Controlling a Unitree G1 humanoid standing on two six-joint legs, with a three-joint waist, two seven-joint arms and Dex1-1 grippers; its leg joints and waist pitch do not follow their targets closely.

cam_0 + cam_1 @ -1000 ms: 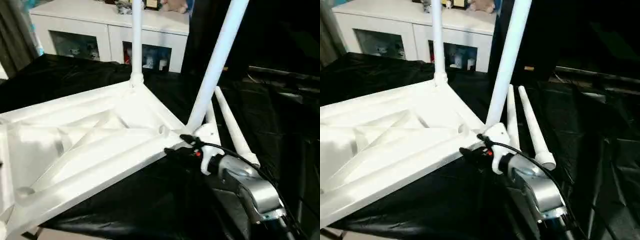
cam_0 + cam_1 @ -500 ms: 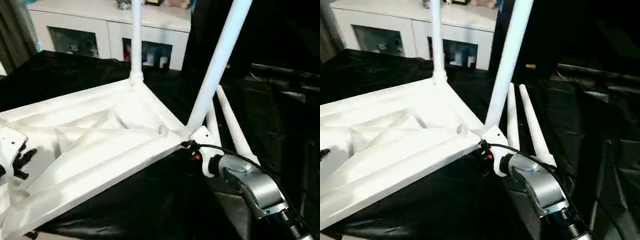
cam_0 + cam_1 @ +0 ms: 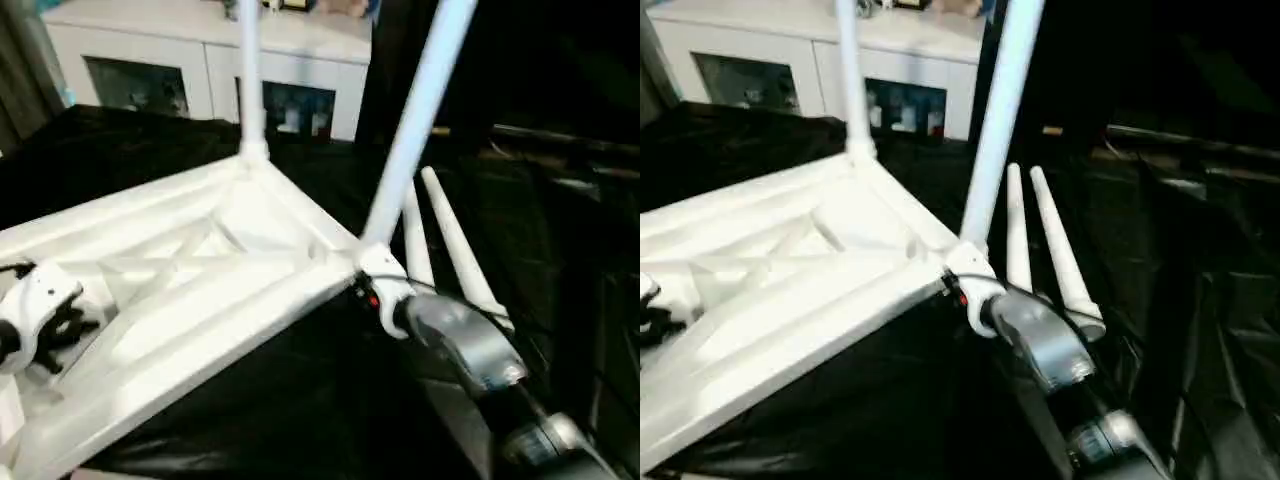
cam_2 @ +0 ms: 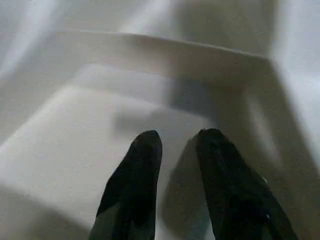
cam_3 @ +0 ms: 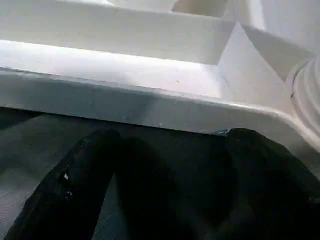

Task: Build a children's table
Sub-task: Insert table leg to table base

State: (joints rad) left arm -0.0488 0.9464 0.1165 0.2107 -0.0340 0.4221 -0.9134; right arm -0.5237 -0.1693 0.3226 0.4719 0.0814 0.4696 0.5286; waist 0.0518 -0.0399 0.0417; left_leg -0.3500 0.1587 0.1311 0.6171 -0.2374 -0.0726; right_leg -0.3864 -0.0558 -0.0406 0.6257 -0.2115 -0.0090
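Tabletop, white ribbed plastic [image 3: 200,270], upside down frame centre-left, two tube legs [image 3: 415,120] fitted. Left gripper [image 4: 180,150] newly arrived over ribs, parted, empty. Right gripper [image 5: 165,165] wide, ungrasping, at corner edge. Two spare legs [image 3: 455,245] right: next insertion pending.

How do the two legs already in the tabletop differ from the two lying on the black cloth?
The fitted legs stand up from corner sockets of the tabletop, their upper ends out of frame; the loose legs lie flat beside each other next to it, in no socket. One fitted leg leans; the loose pair point away from the robot. All four are white tapered tubes.
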